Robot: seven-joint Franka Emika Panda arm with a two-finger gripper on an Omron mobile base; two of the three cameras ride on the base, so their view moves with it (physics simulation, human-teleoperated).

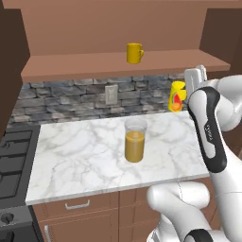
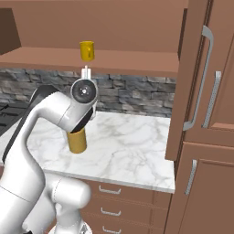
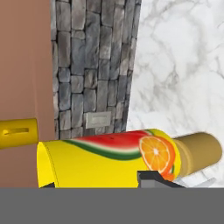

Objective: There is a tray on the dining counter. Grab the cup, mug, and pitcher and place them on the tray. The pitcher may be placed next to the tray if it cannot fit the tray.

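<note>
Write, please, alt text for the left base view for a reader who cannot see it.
The end effector holds the yellow cup lifted above the marble kitchen counter at its right rear. The pitcher of orange juice stands mid-counter, and the yellow mug sits on the wooden shelf above.

A grey stone backsplash (image 1: 85, 97) backs a marble counter (image 1: 80, 156), apparently beside a black stove (image 1: 12, 156).

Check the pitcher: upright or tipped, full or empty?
Upright and roughly three-quarters full: the pitcher stands on the marble kitchen counter, orange juice filling its lower part, clear glass above.
</note>
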